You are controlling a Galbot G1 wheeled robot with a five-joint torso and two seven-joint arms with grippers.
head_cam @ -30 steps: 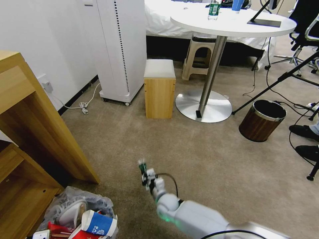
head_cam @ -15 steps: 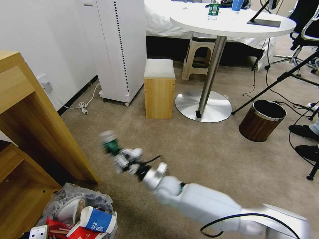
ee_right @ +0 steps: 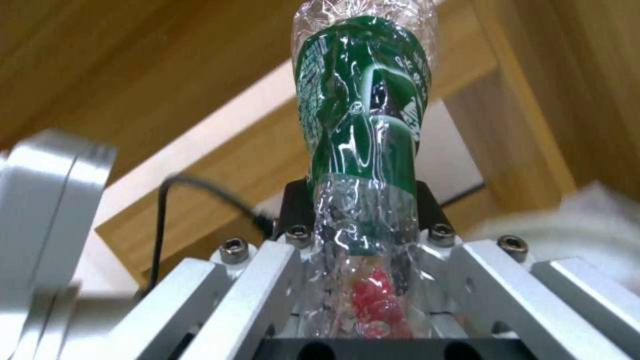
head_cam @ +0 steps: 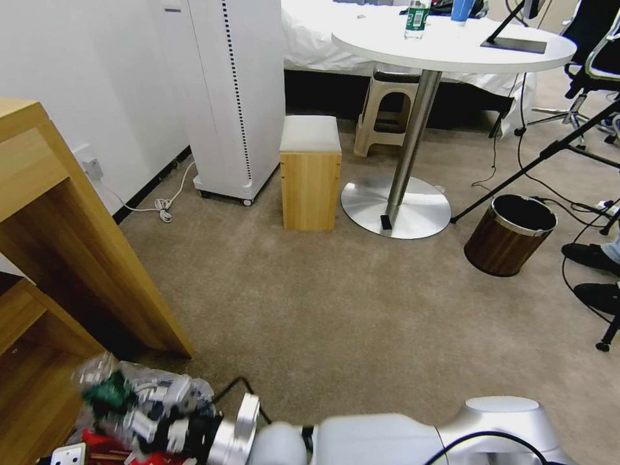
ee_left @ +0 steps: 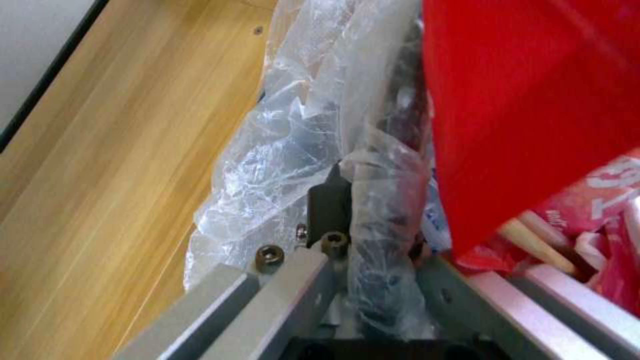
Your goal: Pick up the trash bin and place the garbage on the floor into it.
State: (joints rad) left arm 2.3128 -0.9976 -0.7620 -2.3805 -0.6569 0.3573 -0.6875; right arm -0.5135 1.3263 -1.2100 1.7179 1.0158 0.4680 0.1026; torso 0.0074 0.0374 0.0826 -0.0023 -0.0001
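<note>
The trash bin [head_cam: 194, 389] sits at the bottom left of the head view, its crinkly bag [ee_left: 293, 135] bulging beside the wooden cabinet. My left gripper [ee_left: 370, 210] is shut on the bin's bag-covered rim. Inside the bin lie garbage items: a red paper bowl [ee_left: 533, 100], a wooden stick [ee_left: 533, 240] and red wrappers [head_cam: 97, 442]. My right gripper [head_cam: 145, 407] hangs over the bin, shut on a crushed green-label bottle [ee_right: 363, 125], which shows blurred in the head view as the bottle [head_cam: 106, 394]. The floor [head_cam: 336, 310] is beige carpet.
A wooden cabinet [head_cam: 77, 258] stands tight against the bin's left. Farther off are a wooden stool [head_cam: 310, 174], a round table's metal base [head_cam: 395, 206], a white tower unit [head_cam: 236, 97], a brown wood-grain bin [head_cam: 509, 236] and a person's black shoes [head_cam: 591, 255].
My right arm has swung left and up with the bottle, from above mid-carpet to over the bin. The bin's contents are now largely covered by the gripper.
</note>
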